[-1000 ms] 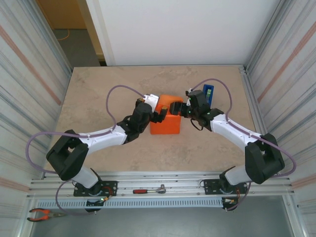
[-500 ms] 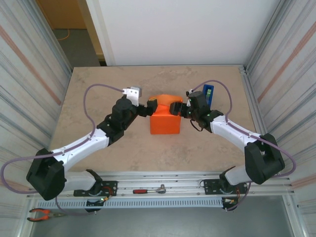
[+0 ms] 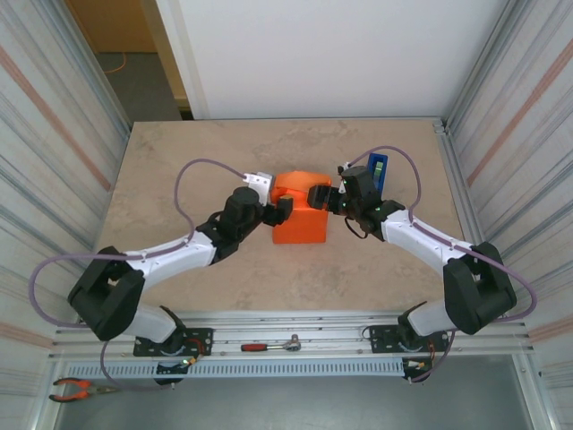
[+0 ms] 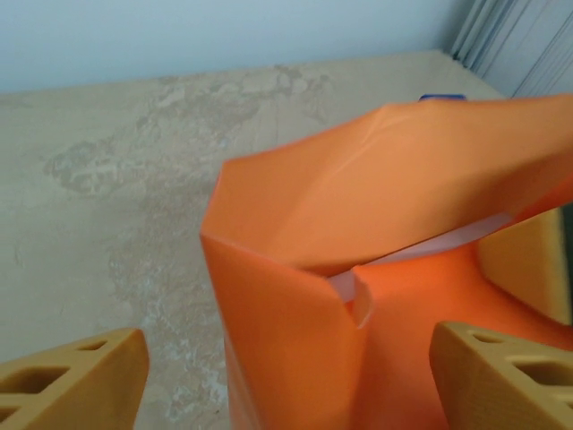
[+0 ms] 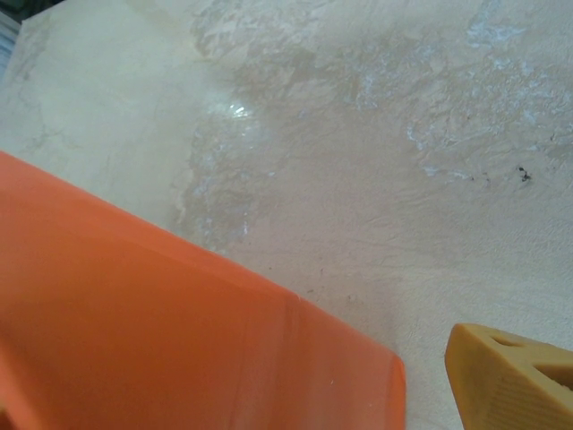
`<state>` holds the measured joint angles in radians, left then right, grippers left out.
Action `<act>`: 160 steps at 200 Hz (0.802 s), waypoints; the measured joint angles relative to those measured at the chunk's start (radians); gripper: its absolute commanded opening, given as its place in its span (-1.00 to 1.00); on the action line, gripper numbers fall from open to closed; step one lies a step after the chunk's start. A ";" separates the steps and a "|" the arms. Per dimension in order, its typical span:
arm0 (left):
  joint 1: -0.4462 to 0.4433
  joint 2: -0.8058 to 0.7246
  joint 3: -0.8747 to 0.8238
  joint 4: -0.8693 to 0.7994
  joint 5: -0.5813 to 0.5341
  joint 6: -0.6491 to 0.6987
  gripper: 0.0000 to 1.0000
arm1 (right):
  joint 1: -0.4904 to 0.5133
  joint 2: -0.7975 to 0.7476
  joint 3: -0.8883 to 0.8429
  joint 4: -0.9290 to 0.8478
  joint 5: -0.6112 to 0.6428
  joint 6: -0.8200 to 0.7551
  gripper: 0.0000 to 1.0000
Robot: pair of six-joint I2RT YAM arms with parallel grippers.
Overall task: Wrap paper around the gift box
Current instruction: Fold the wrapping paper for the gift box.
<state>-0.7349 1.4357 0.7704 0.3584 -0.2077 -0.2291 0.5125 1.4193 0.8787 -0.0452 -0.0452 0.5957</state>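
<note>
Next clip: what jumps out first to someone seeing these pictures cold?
The bright orange gift box at the middle of the table draws the eye, with the left gripper at its left side and the right gripper on its top right. In the left wrist view the paper stands in loose, open folds between the parted fingers. A blue tape dispenser sits just beyond the right gripper.

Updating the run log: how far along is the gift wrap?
Done: the bright orange matte paper sheet covers the small squarish gift box on top and front. In hand: left tool open, straddling the loose end flap; right tool at the box's top right edge. To do: fold that end shut and tape it; the blue tape dispenser sits unused.
</note>
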 measured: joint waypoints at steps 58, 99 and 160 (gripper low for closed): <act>0.001 0.027 0.031 0.037 -0.020 0.052 -0.37 | 0.001 0.000 -0.004 0.005 0.000 0.000 0.78; 0.002 0.027 0.040 0.043 -0.017 0.064 -0.13 | 0.003 0.000 -0.007 0.012 0.000 0.002 0.78; 0.003 0.052 0.076 0.043 0.026 0.069 -0.97 | 0.005 -0.001 -0.007 0.012 0.000 0.003 0.77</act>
<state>-0.7322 1.4876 0.8467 0.4011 -0.1818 -0.1604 0.5171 1.4185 0.8719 -0.0330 -0.0452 0.5987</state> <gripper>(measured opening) 0.121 0.887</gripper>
